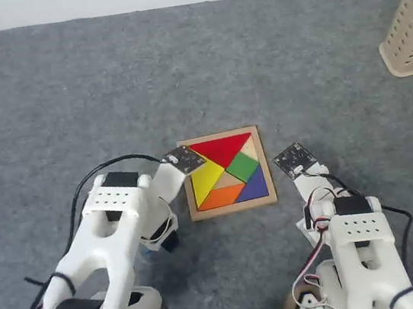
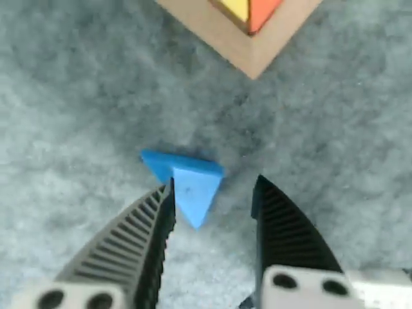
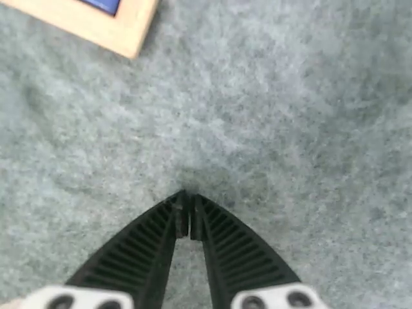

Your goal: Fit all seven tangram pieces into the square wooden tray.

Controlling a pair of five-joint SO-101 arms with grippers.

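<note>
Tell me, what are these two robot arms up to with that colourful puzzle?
They are filling a square wooden tray with tangram pieces. Red, yellow, green, orange and dark blue pieces already sit in it, and bare wood shows in two spots. The left gripper is open over the grey carpet, with a light blue triangle lying between its fingers, not yet gripped. The right gripper is shut and holds nothing, low over the carpet beside the tray.
</note>
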